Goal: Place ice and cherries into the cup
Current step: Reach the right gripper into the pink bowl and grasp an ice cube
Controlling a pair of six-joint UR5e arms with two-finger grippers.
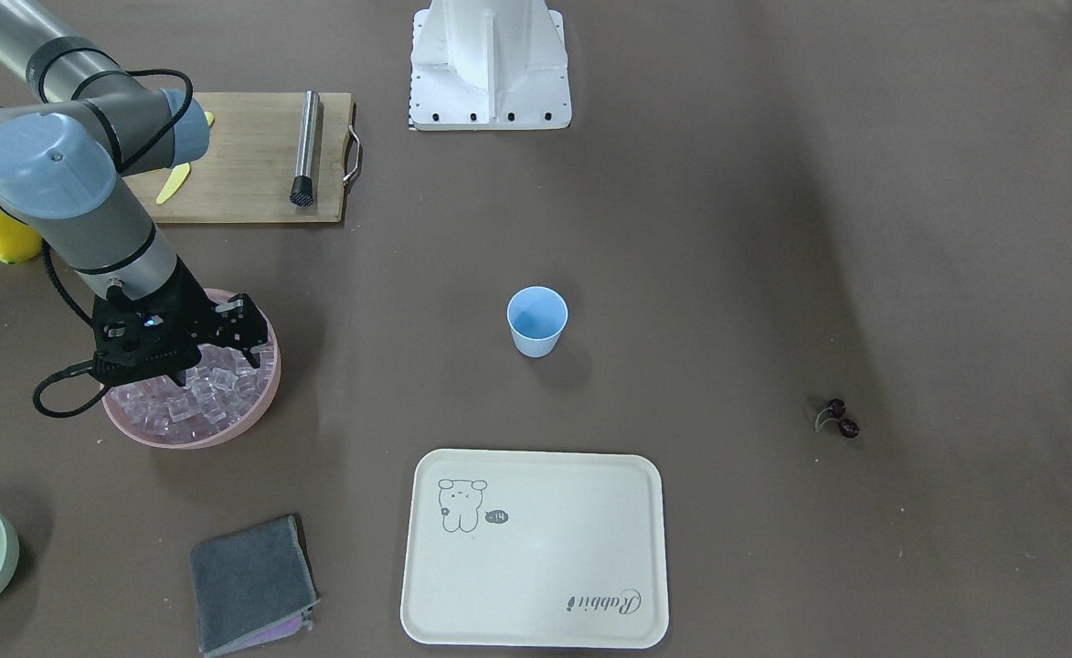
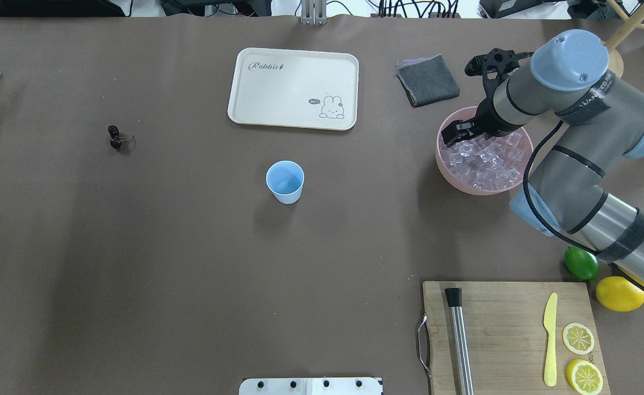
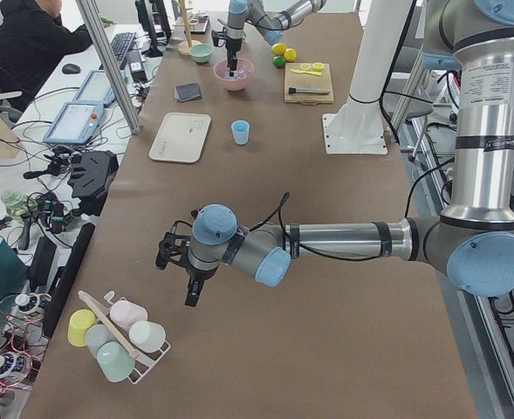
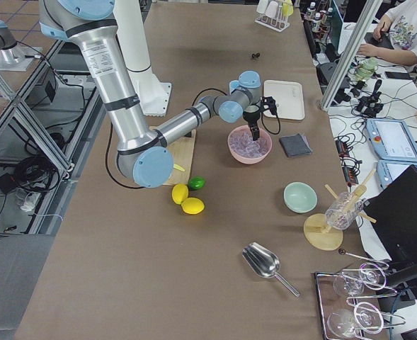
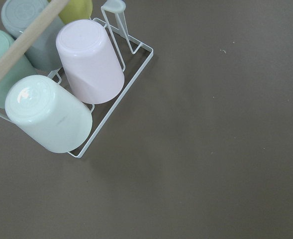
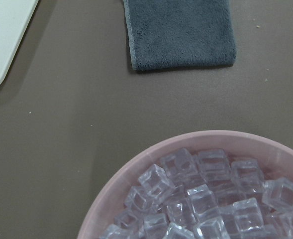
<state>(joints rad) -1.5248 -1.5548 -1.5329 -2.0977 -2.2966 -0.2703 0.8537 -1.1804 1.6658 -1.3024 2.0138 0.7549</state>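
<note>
A small light blue plastic tumbler, round-rimmed, tapering to its base and smooth-walled, stands upright on the matte brown table, with nothing visible inside it. Two glossy, near-black round cherries joined by thin greenish stems lie on the bare surface well apart from it, on the robot's left. The clear, glassy ice cubes, faintly pink with rounded edges, are heaped in a wide pink bowl with a smooth, thick rim, on the robot's right. The right gripper, black and angular, hangs just over that heap inside the bowl's rim; its jaws are apart, and no cube can be seen between them. The left gripper hovers far down the table beside a white wire rack of upturned pastel plastic cups; how its jaws stand cannot be told. Beyond the tumbler lies a flat cream rectangular tray with rounded corners and a printed rabbit, and beside the bowl a folded grey terry cloth with a nubby pile.
</note>
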